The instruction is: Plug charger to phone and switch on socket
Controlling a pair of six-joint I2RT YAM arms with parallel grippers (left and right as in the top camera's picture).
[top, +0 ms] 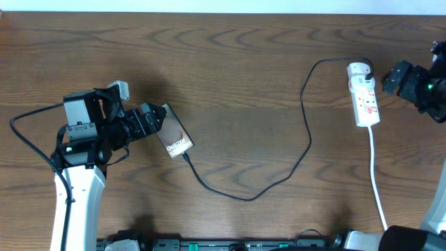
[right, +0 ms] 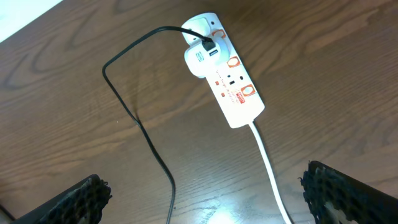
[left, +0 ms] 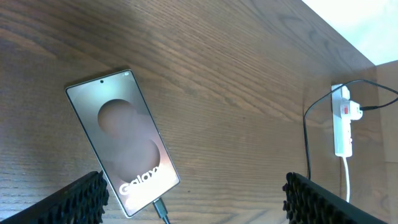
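The phone (top: pixel 175 139) (left: pixel 121 140) lies flat on the table with its bronze-toned screen and "Galaxy" lettering up. The charger (top: pixel 279 183) (right: pixel 137 118) is a thin black cable; its tip (left: pixel 160 208) sits in the phone's bottom edge. Its other end goes into a white adapter (right: pixel 202 59) seated in the socket (top: pixel 366 97) (right: pixel 233 84). My left gripper (top: pixel 155 122) (left: pixel 196 202) is open just left of the phone, holding nothing. My right gripper (top: pixel 390 78) (right: pixel 208 199) is open to the right of the socket, apart from it.
The socket's thick white cord (top: pixel 376 174) (right: pixel 267 162) runs toward the table's front edge. The socket (left: pixel 342 121) also shows far off in the left wrist view. Black robot cables (top: pixel 28 132) loop left of the left arm.
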